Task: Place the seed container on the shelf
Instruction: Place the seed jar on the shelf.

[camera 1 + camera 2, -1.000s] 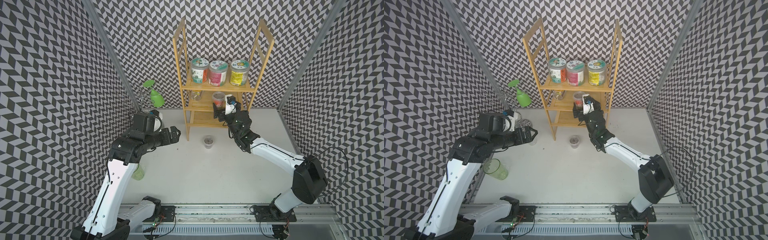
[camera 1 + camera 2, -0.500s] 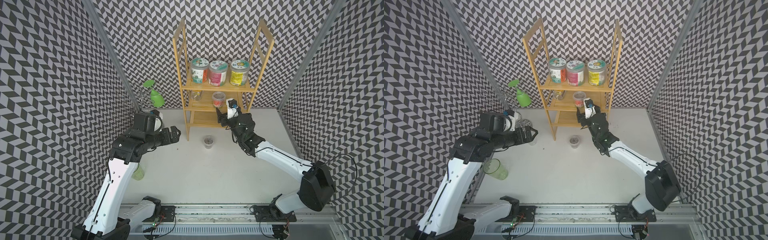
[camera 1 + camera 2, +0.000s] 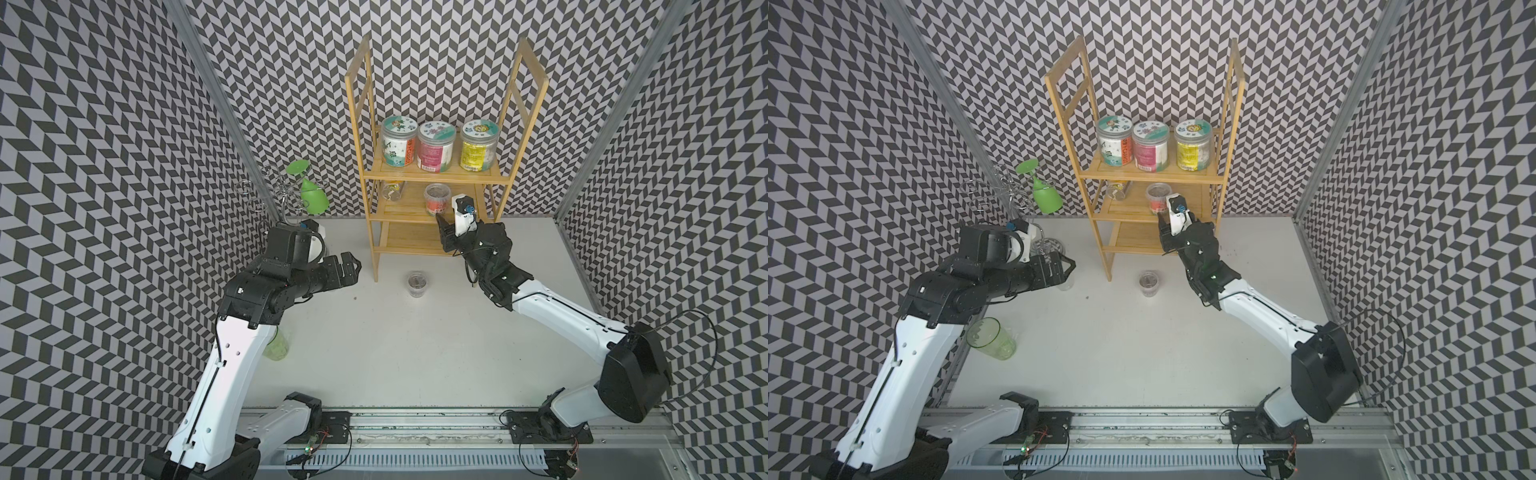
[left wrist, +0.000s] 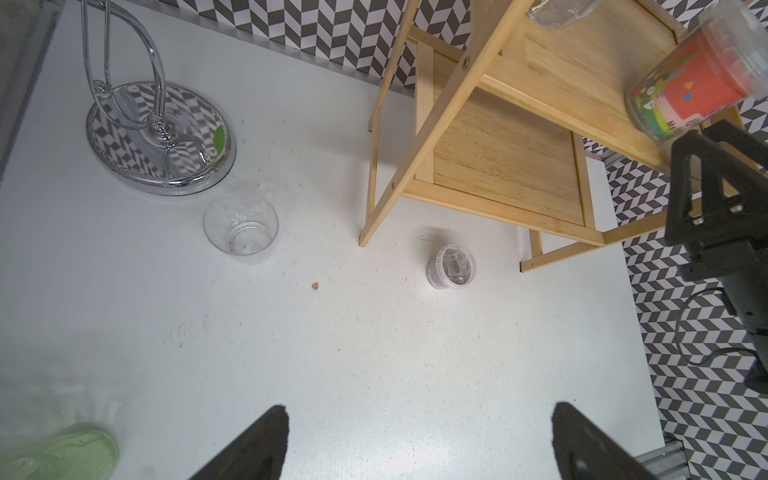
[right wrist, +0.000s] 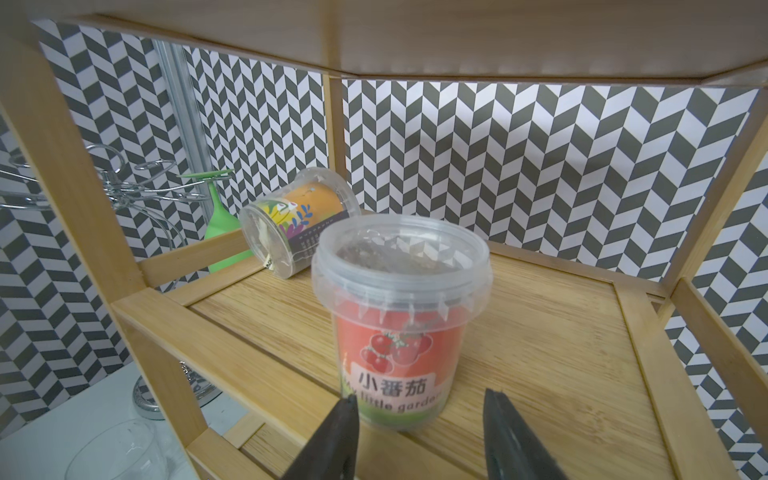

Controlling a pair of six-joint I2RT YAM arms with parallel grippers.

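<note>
- While part-open w/ nothing gripped, R gripper has tips just in front of red seed container.
- Container upright on mid tier of shelf; orange container on its side near it.
- L gripper wide open, empty, above table.
- Small container on table by shelf leg.

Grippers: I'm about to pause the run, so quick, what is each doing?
Left gripper: open, holding nothing.
Right gripper: half open, closing, holding nothing; red seed container stands free on the shelf.
</note>
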